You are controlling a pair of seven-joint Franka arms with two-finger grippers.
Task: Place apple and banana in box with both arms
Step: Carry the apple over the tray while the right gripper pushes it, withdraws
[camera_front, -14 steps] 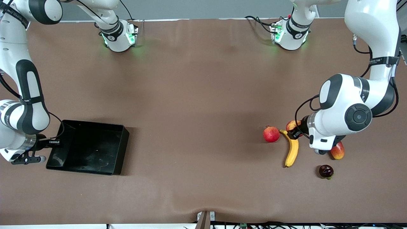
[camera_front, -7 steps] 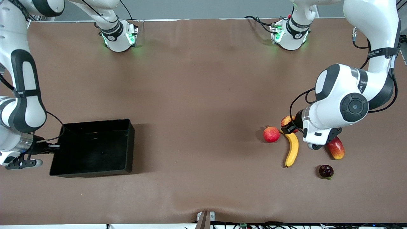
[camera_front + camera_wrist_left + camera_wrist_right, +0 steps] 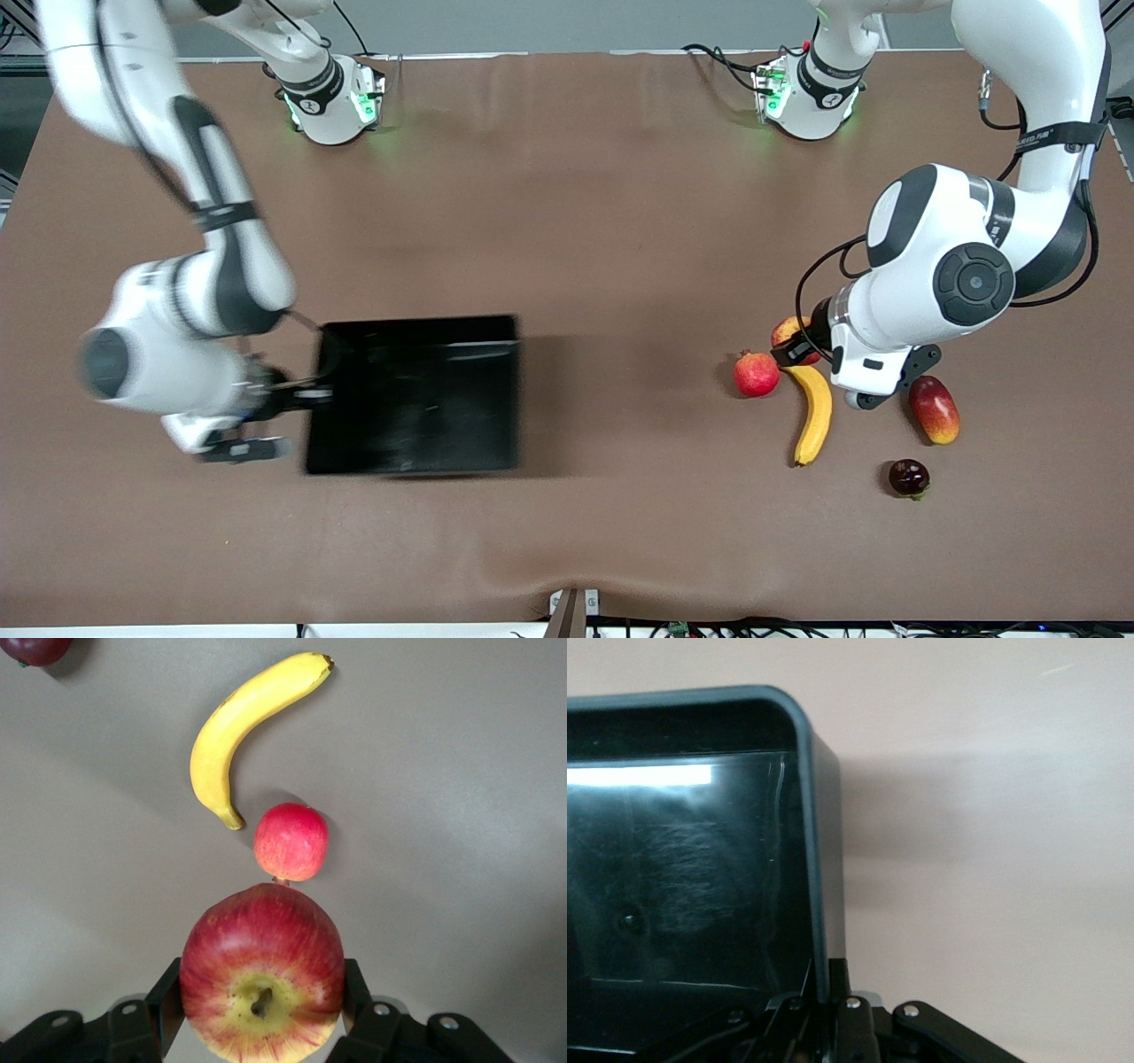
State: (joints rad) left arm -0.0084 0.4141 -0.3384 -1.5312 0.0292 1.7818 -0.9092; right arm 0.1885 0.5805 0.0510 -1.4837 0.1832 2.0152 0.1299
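The apple, red with a yellow stem end, sits between the fingers of my left gripper, which is shut on it well above the table. The banana lies on the table well below it. The black box is toward the right arm's end of the table. My right gripper is shut on its wall at the end away from the fruit. The box's inside holds no fruit.
A red pomegranate lies beside the banana's stem end, under the held apple. A red-yellow mango lies by the left arm's wrist. A dark purple fruit lies nearer the front camera. Bare brown table lies between box and fruit.
The right arm has swept the box a long way toward the fruit end of the table. The left gripper has risen and drifted a little with the apple in it.
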